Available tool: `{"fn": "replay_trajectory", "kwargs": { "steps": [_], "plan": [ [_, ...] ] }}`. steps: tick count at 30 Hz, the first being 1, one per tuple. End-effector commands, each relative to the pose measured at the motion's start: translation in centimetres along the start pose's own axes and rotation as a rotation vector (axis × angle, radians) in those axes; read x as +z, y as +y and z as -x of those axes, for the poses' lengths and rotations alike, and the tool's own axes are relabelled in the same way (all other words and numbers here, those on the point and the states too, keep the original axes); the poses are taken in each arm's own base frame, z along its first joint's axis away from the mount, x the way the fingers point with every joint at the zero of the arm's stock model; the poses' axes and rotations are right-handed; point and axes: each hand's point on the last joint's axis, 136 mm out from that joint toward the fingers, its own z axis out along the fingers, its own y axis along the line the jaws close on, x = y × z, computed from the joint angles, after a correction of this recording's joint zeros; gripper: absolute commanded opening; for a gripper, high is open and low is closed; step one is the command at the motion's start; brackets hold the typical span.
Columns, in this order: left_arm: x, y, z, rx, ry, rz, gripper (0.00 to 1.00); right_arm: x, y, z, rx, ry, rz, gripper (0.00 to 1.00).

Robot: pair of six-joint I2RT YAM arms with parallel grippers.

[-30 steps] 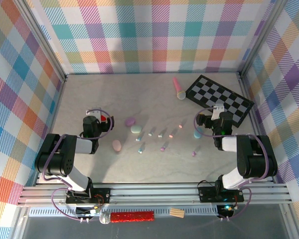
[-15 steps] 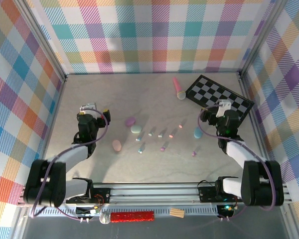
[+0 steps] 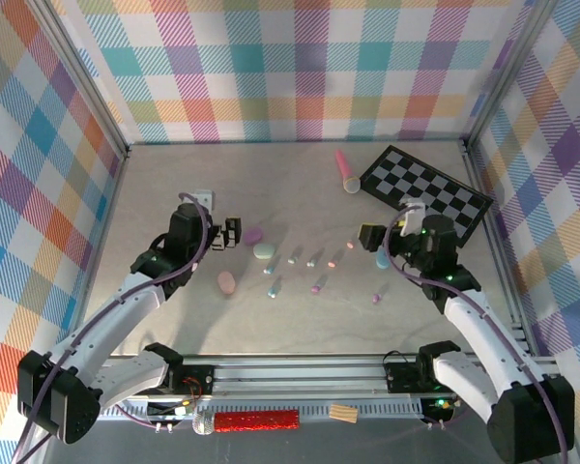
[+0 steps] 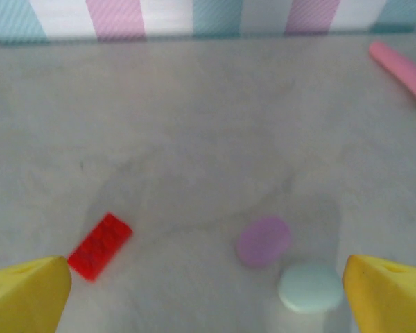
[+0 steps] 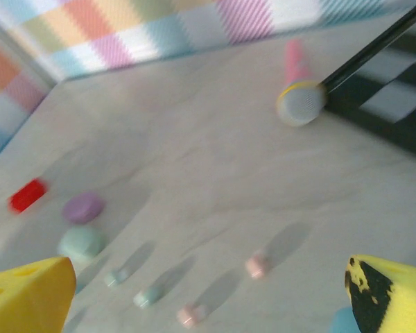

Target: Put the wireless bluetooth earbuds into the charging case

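Several tiny pastel earbuds [image 3: 312,259] lie scattered mid-table; the right wrist view shows pink ones [image 5: 258,264] and mint ones [image 5: 147,297]. Oval charging cases lie around them: purple [image 3: 253,235], mint [image 3: 264,251], pink [image 3: 227,281] and blue [image 3: 383,257]. My left gripper [image 3: 227,232] hovers open just left of the purple case [image 4: 263,240] and mint case [image 4: 310,286], nothing between its yellow fingertips [image 4: 28,295]. My right gripper [image 3: 373,237] hangs open beside the blue case, facing the earbuds, its fingertips [image 5: 392,291] holding nothing.
A pink toy microphone [image 3: 346,172] and a black-and-white checkerboard [image 3: 425,188] lie at the back right. A small red brick [image 4: 100,245] sits left of the purple case. Plaid walls close in the table on three sides.
Both arms have lifted their grippers higher above the table and moved them slightly inward. Both grippers stayed open; nothing on the table moved.
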Motion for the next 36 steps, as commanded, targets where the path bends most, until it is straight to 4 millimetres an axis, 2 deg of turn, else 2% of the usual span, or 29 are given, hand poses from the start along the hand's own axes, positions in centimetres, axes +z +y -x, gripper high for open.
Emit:
{"fn": "replay_trajectory", "kwargs": {
  "steps": [1, 3, 6, 11, 17, 24, 36],
  "plan": [
    [-1.1, 0.5, -6.4, -0.055, 0.292, 0.081, 1.00, 0.2, 4.9, -2.1, 0.057, 0.122, 0.165, 0.99],
    [-1.6, 0.3, -8.0, -0.100, 0.363, 0.129, 1.00, 0.8, 7.4, -3.6, 0.032, 0.185, 0.229, 0.99],
    [-2.2, 0.7, -10.3, -0.192, 0.443, 0.216, 0.99, 1.5, 10.2, -5.7, -0.011, 0.262, 0.293, 0.99],
    [-2.2, 1.0, -13.5, -0.332, 0.491, 0.258, 0.95, 2.7, 12.2, -8.1, -0.046, 0.345, 0.320, 0.99],
    [-1.2, 0.7, -15.1, -0.352, 0.521, 0.266, 0.88, 3.3, 12.9, -8.8, -0.052, 0.373, 0.328, 0.99],
    [1.2, -0.9, -17.0, -0.379, 0.572, 0.219, 0.84, 3.2, 12.2, -9.6, -0.057, 0.399, 0.297, 0.99],
    [4.2, -1.5, -20.4, -0.314, 0.659, 0.241, 0.74, 3.2, 11.4, -10.3, -0.061, 0.416, 0.261, 0.99]
  ]
}}
